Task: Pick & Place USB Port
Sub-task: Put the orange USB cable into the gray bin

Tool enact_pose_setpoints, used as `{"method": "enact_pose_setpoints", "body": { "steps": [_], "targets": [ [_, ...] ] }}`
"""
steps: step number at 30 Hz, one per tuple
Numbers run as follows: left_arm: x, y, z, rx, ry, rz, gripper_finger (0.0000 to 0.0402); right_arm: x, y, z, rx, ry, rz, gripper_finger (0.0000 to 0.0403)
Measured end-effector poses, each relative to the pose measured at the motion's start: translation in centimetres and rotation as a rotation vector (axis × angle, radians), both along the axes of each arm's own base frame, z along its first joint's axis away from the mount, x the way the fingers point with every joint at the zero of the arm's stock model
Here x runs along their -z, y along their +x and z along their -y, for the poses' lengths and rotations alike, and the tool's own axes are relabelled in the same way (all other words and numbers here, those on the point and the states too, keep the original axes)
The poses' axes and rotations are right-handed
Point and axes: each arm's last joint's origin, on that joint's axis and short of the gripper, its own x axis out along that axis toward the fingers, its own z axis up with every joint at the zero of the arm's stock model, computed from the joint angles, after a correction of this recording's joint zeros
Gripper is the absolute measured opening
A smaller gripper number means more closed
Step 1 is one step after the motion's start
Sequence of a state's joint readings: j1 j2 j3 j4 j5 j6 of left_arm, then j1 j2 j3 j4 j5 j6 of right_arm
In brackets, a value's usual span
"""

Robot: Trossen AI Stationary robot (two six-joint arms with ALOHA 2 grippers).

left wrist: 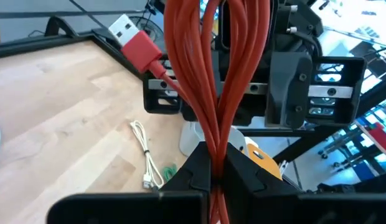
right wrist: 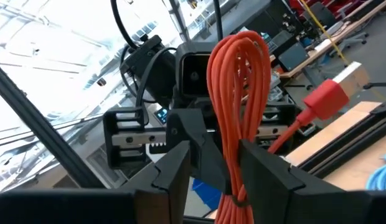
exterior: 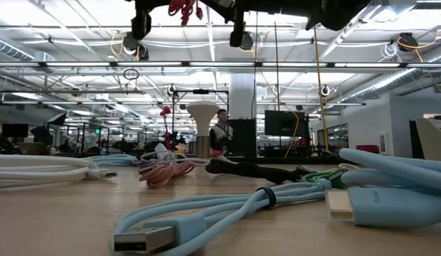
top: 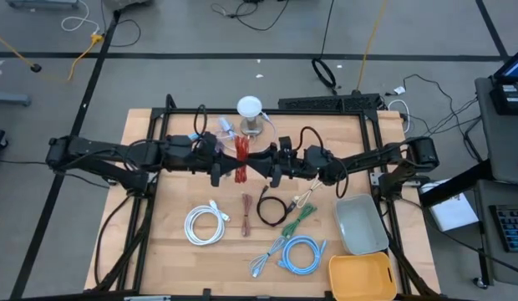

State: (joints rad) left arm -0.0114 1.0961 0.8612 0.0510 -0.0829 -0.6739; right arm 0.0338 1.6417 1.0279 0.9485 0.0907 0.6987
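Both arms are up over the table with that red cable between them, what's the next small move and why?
Probably the right end effector should close. Only the left end effector pinches the red cable in mid-air: the left is shut on its lower strands, and the right end effector has its fingers part open around the bundle. Once the right's grip is in place, a release by the left would complete the handover, and the right arm sits nearer the bins.

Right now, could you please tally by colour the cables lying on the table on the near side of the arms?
White cable: 1
Brown cable: 1
Black cable: 1
Cream cable: 1
Green cable: 1
Light blue cables: 2
Total: 7
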Motion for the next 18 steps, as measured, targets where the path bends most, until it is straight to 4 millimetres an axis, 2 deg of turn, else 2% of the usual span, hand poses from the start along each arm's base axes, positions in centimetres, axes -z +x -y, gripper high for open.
{"method": "enact_pose_setpoints", "body": {
  "steps": [10,18],
  "targets": [
    [-0.1,-0.1,0.8,-0.021,0.000,0.007,0.0014,0.0,0.0,-0.1,-0.017,-0.008,-0.003,0.0128],
    [-1.7,-2.0,1.8,-0.063,0.023,0.065,0.0014,0.2,0.1,-0.2,-0.049,-0.015,-0.021,0.0128]
  ]
}}
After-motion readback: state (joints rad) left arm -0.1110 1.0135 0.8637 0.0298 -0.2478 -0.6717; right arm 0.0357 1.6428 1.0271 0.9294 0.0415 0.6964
